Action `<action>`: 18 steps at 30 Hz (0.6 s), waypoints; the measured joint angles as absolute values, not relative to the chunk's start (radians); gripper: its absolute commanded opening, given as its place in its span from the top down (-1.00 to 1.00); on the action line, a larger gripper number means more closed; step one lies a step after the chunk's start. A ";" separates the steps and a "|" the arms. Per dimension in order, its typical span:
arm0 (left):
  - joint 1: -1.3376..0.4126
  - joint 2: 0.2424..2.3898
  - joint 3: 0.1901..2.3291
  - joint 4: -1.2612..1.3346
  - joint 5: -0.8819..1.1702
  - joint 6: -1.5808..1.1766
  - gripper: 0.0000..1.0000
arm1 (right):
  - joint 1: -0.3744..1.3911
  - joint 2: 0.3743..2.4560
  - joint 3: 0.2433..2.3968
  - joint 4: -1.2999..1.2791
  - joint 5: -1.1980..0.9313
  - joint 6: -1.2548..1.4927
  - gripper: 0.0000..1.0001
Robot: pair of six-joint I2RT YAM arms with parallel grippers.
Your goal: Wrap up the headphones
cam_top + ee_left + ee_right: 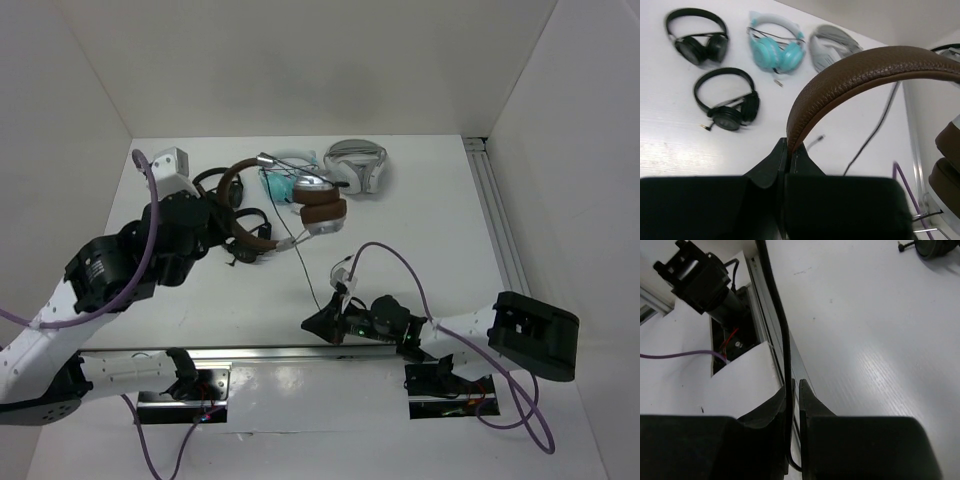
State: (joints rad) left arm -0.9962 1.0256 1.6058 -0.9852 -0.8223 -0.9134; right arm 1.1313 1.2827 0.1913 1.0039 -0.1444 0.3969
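The headphones (pixel 320 208) have a dark brown headband (pixel 236 198), brown ear pads and silver earcups, and are held up over the table's back left. My left gripper (pixel 240 232) is shut on the headband (pixel 865 70), which rises from between its jaws (pixel 789 150). An ear pad (pixel 947 167) shows at the right edge of the left wrist view. The thin black cable (pixel 308 272) runs from the earcups down to my right gripper (pixel 320 322) near the front rail. In the right wrist view the cable (pixel 784 335) passes between that gripper's nearly closed jaws (pixel 795 387).
Two small all-black headphones (pixel 697 42) (pixel 727 102), teal headphones (pixel 775 47) and white-grey headphones (pixel 358 165) lie on the table at the back. A metal rail (pixel 260 352) runs along the near edge and another (pixel 500 230) along the right side. White walls enclose the table.
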 measured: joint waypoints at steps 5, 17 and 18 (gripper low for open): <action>-0.803 1.078 1.612 -0.995 -0.747 -0.922 1.00 | 1.171 1.284 0.176 1.003 -0.098 0.399 0.92; -0.647 1.131 1.587 -0.989 -0.654 -0.930 1.00 | 1.308 1.327 0.228 0.972 -0.015 0.379 1.00; -0.640 1.130 1.576 -0.984 -0.657 -0.933 1.00 | 1.325 1.325 0.244 0.953 -0.005 0.371 1.00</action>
